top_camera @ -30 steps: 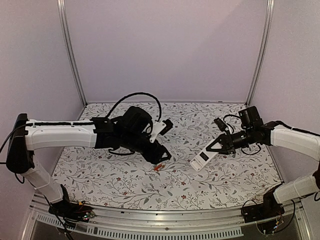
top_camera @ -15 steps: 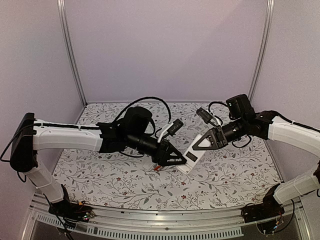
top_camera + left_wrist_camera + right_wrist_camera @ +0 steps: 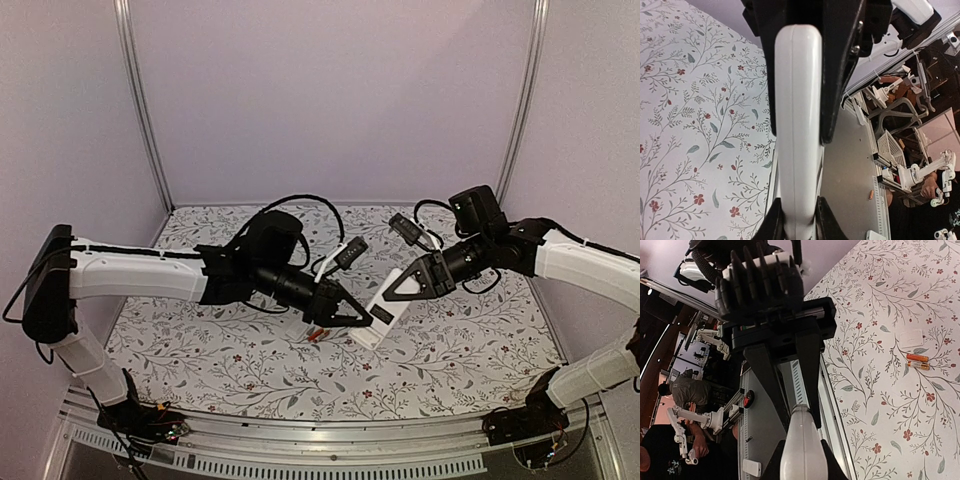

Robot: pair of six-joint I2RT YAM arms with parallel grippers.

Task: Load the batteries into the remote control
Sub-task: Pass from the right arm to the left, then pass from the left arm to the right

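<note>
White plastic, one item: remote control (image 3: pixel 372 330), slim handset, held between the two claws above a floral-patterned table (image 3: pixel 200 340). In the top view its back faces the camera, showing a dark rectangular recess. It slopes down from the right claw toward the left claw. Its lower end is clear of the cloth.

Left claw (image 3: pixel 352 318): closed on the lower end of the remote control. In the left wrist view its two fingers (image 3: pixel 774 224) press against either side of the white body, which is seen edge-on.

Right claw (image 3: pixel 405 288): closed on the upper end of the remote control. In the right wrist view the rounded white end sits between its own fingers (image 3: pixel 774 465) at the bottom of the frame. The left claw's black fingers meet the handset at the far end.

Orange-red with dark ends, two items: batteries (image 3: pixel 917 358), lying side by side on the table, parallel and just beside each other. In the top view they lie just to the near side of the left claw's fingertips, apart from them. They are well apart from the right claw.

White, flat, one item: cover plate (image 3: pixel 912 337), on the table just beside the batteries, on the side farther from the right claw's fingertips in the right wrist view.
</note>
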